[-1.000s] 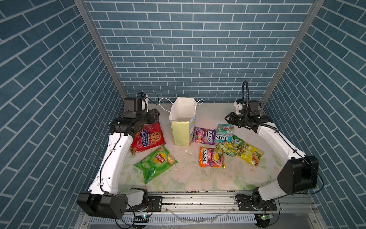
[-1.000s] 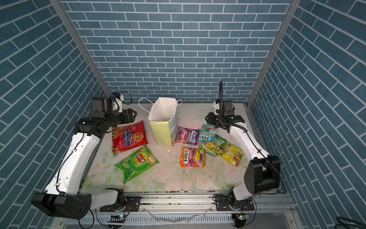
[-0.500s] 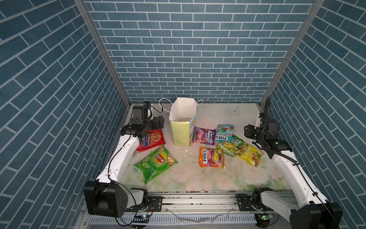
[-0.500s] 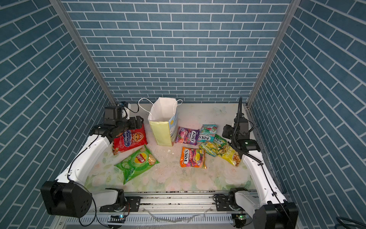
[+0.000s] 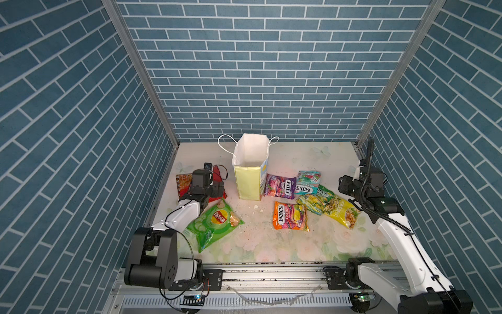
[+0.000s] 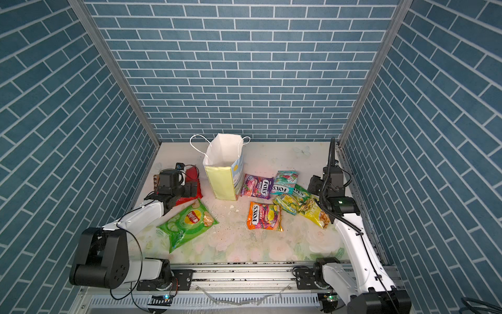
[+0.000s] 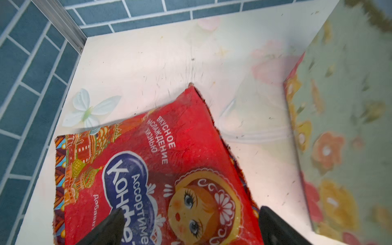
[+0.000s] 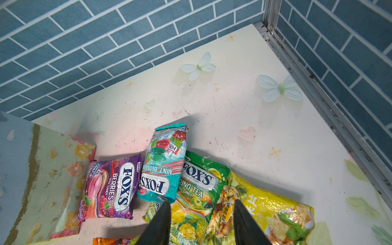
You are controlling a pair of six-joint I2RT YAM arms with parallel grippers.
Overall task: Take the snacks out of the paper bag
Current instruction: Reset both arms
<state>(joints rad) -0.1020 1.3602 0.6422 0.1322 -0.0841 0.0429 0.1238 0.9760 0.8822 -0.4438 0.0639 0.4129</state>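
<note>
Left jaws are standing wide apart and grasping nothing. They are hovering just over the red packet (image 7: 148, 180), which is lying flat on the desk (image 5: 285, 244) beside the paper bag (image 5: 248, 185). Right jaws are standing apart too, with nothing between them, and are hanging above the yellow packet (image 8: 275, 212) and the green-yellow FOX'S packet (image 8: 201, 182), which are overlapping each other.

Next to these, the teal packet (image 8: 163, 169) and the purple packet (image 8: 110, 186) are lying side by side, the purple one nearest the bag. The orange packet (image 5: 290, 218) is lying a little apart from them, and the green Lay's bag (image 5: 216, 221) is lying just beside the red one. So all seven snacks are resting on the desk, outside the bag, which is standing upright.

I am judging the packets to be light and soft, with glossy film that is probably slipping easily. The flat crimped seam at an end is looking like the safest place to pinch. The bag is thin paper and is likely tipping at a small push.

Both top views are looking down into the bag's mouth, where only white paper is showing. The wrist views are showing only its painted face. The left wrist view is showing the doll picture and Cyrillic print on the red packet, which the left arm (image 5: 187, 214) is mostly covering in both top views. The Lay's bag is appearing only in the top views.
</note>
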